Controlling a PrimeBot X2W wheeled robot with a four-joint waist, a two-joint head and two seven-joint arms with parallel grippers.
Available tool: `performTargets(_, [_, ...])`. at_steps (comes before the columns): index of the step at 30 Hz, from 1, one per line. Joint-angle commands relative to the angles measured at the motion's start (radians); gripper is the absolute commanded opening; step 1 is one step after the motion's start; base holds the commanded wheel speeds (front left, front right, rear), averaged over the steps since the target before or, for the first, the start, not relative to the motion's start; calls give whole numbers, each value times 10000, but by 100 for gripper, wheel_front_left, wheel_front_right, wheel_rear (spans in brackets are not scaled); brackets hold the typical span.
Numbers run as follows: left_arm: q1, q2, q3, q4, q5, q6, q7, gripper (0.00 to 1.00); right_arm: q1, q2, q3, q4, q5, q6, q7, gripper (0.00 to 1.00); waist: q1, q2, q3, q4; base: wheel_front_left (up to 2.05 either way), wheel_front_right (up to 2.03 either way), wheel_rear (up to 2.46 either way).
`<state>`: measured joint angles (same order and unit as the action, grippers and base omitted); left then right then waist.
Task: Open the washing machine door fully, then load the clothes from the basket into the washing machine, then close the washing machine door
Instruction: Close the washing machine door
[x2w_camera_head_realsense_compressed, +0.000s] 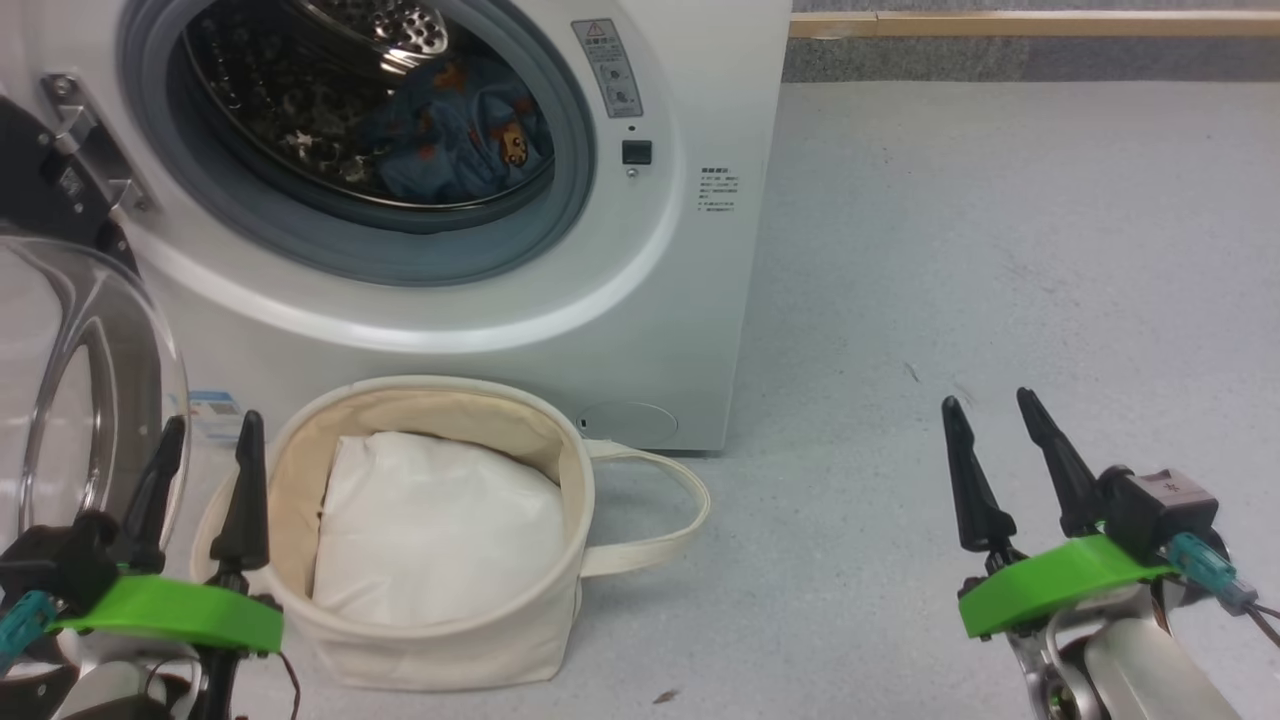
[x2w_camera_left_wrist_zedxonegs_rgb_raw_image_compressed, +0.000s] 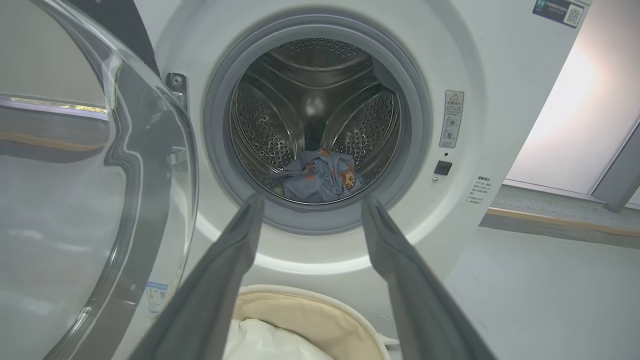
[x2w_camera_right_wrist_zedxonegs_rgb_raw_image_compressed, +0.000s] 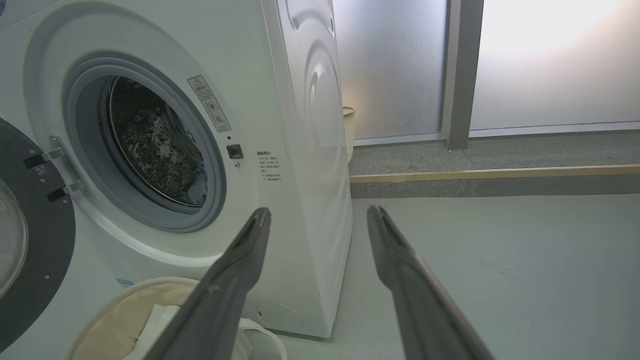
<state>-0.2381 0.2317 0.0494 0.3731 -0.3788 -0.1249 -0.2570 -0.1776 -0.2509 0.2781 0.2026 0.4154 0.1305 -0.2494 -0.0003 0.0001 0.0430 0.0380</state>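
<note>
The washing machine stands at the far left of the scene. The washing machine door is swung wide open to its left, with the clear glass bowl facing the near side. The clothes, blue fabric with orange-brown bears, lie in a heap at the bottom front of the steel drum, just behind the grey seal.

The basket sits on the floor just in front of the machine, below the drum opening. It holds a plain white bundle, and one looped handle hangs out to the right.

The left gripper hovers at the near left, between the open door and the left rim of the basket. Its fingers are spread and hold nothing. It points toward the drum mouth, and the clothes are well apart from it, farther and higher. In the left wrist view the heap sits between the two fingertips.

The right gripper hangs over bare floor at the near right. Its fingers are also parted and empty. It is to the right of the machine and well apart from both the basket and the clothes.
</note>
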Motion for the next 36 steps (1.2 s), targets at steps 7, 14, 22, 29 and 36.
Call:
performTargets(7, [-419,259,346,-340,76,-57,-47,100,-285,-77,192,-264,36,2,-124,100,3,-1,-31,52,-18,18,0])
performTargets(14, [-387,264,351,-375,102,-57,-47,100,-279,-98,206,-243,63,2,-124,100,3,-1,-57,114,0,0,0])
performTargets(22, [-365,262,332,-358,98,-57,-47,100,-291,-91,237,-198,77,2,-124,100,3,-1,-66,173,0,0,0])
performTargets(29, [-311,230,219,-549,-4,-57,-47,100,-295,-91,250,-174,79,2,-124,100,3,-1,-125,356,0,0,0])
performTargets(36, [-208,321,110,-447,-56,-58,-47,100,-271,-77,322,-154,96,2,-124,100,3,-1,-204,720,0,0,0])
